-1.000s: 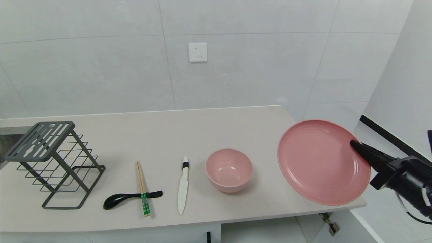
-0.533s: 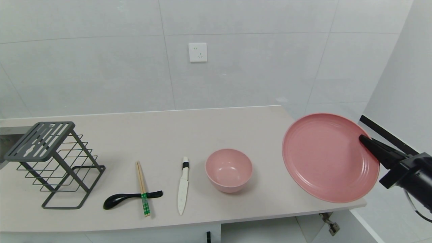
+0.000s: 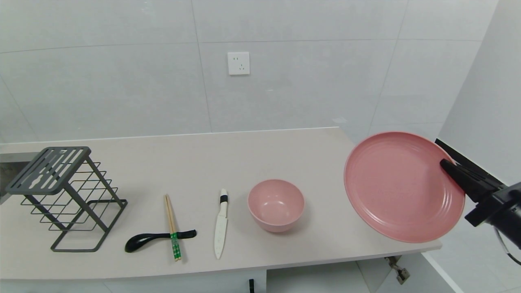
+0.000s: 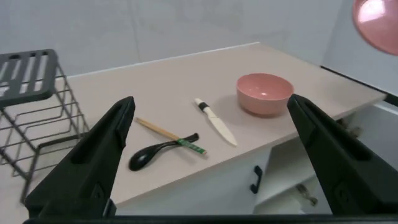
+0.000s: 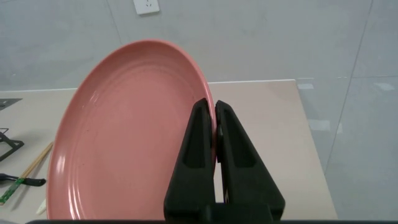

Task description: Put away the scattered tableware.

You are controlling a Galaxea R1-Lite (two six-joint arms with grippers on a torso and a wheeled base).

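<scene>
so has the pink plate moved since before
Yes: the pink plate, held by the right gripper, has gone up and right, farther from the pink bowl.

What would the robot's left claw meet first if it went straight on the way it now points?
The view has the beige countertop roughly centred between the fingers of the open left claw, but depth is unclear, so what it would meet first can't be told.
</scene>
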